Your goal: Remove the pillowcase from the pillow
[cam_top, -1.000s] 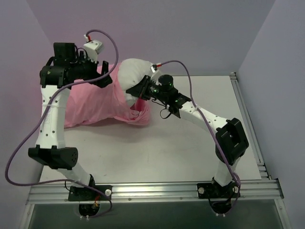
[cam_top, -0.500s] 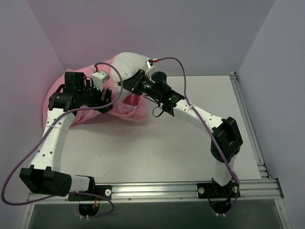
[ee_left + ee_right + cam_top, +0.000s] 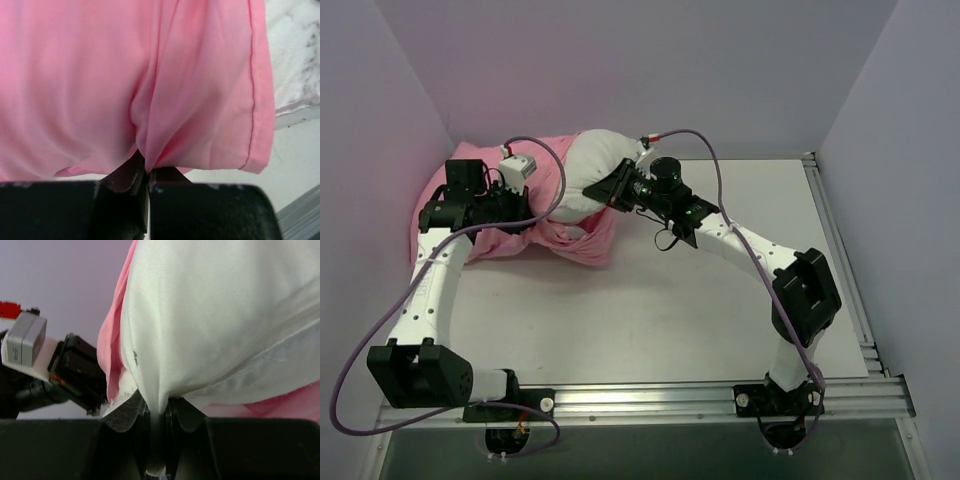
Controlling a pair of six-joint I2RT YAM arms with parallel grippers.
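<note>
The pink pillowcase (image 3: 470, 215) lies bunched at the back left of the table, against the left wall. The white pillow (image 3: 595, 165) sticks out of its right end, about half uncovered. My left gripper (image 3: 525, 215) is shut on a fold of the pillowcase (image 3: 150, 90); the left wrist view shows the pink cloth pinched between the fingertips (image 3: 146, 170). My right gripper (image 3: 618, 190) is shut on the pillow's white fabric (image 3: 225, 315), which is drawn down between its fingers (image 3: 159, 420). Pink cloth (image 3: 112, 355) edges the pillow on the left in the right wrist view.
The white table (image 3: 700, 300) spreads out to the front and right. Purple walls (image 3: 620, 60) close the back and both sides. A metal rail (image 3: 640, 400) runs along the near edge, and purple cables loop off both arms.
My left gripper came down from over the pillowcase and shut on a fold of it. The pillowcase has slid left toward the wall. The right gripper kept its hold on the pillow.
</note>
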